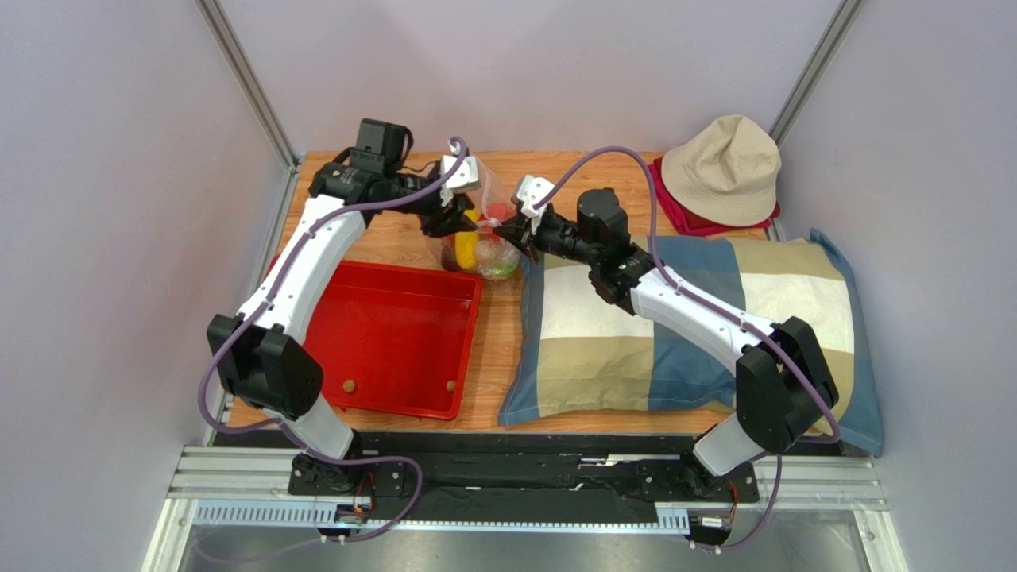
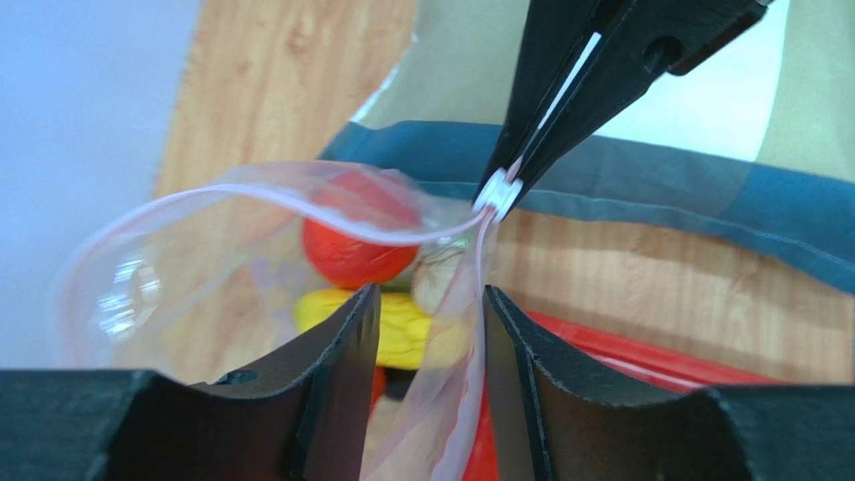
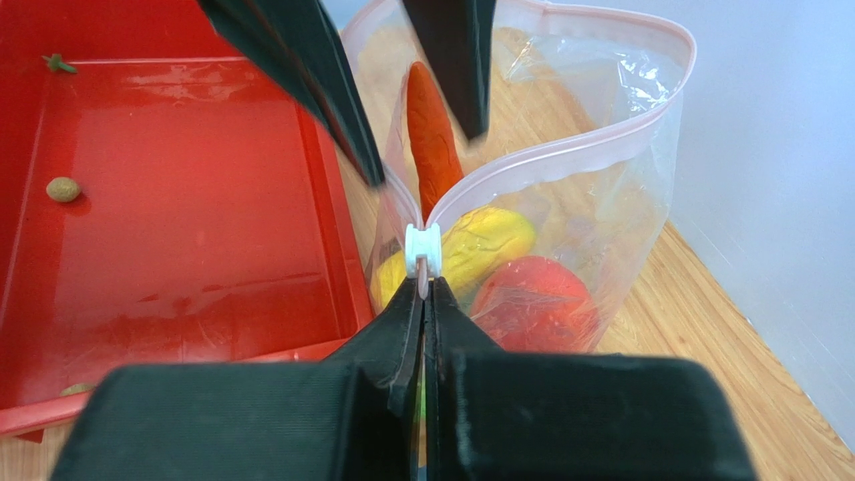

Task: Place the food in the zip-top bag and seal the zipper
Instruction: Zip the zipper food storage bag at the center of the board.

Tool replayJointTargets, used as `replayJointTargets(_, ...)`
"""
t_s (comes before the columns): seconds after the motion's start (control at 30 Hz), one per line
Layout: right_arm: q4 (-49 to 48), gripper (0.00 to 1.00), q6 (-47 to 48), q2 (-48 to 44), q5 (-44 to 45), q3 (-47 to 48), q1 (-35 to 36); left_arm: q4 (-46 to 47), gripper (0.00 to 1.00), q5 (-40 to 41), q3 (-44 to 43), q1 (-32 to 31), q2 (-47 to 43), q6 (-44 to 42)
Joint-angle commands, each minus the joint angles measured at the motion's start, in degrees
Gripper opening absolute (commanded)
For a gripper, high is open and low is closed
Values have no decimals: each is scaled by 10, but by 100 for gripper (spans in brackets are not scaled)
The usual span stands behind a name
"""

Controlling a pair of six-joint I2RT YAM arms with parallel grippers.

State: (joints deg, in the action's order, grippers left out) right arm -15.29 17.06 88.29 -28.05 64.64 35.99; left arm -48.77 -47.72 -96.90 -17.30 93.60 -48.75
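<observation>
Wooden table (image 1: 495,358), lilac walls (image 1: 119,179), left end effector (image 2: 426,298) apart, right end effector (image 3: 423,286) pinching zipper (image 3: 562,155)

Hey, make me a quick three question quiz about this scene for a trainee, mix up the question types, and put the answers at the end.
1. True or false: the zip-top bag is fully sealed across its mouth.
2. The right gripper has its jaws shut on: A) the tray rim, B) the zipper slider, C) the pillow.
3. Name the long orange food inside the bag.
Key: 1 false, the mouth gapes; 2 B; 3 the carrot.
</observation>
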Motion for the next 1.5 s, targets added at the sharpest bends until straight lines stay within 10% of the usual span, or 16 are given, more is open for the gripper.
replayJointTargets(0.0,-20,0,25,-29,-5,-7,0,10,53,-34,9,12,-89,-72)
replayJointTargets(0.2,-35,0,10,-31,-6,-10,1,9,57,-81,45,3,-124,-211)
replayJointTargets(0.97,-63,0,21,-44,2,-30,12,-47,53,-30,-35,-63,-5,-293)
replayJointTargets(1.47,-64,0,18,-53,15,-43,9,-122,1,6,-79,-58,27,-308)
